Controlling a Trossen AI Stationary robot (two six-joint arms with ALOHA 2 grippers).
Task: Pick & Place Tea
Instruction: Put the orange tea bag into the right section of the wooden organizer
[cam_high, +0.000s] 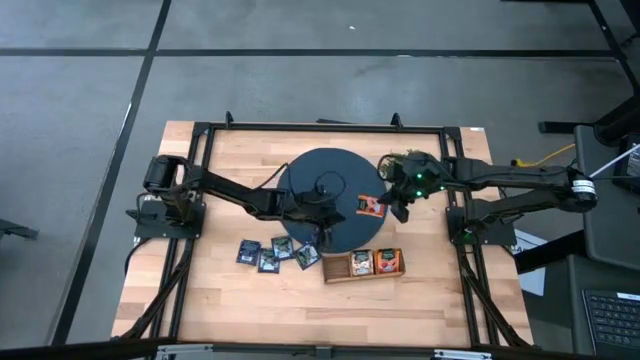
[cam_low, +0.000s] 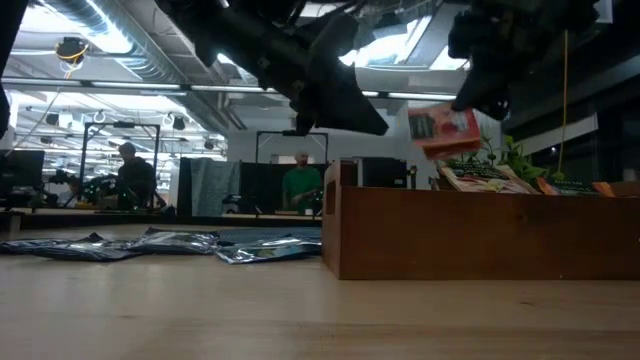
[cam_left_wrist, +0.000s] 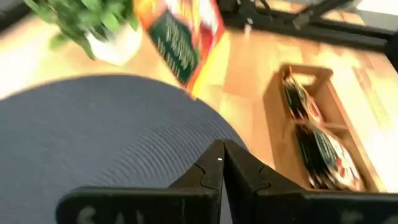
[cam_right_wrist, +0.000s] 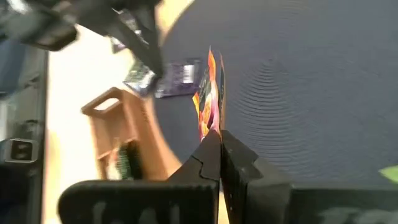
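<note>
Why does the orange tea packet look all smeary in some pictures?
In the left wrist view the orange sachet and the plant are smeared by blur; the right wrist view shows it edge-on in the right gripper, fairly soft; the low view leaves both arms as dark shapes against bright ceiling lights.
</note>
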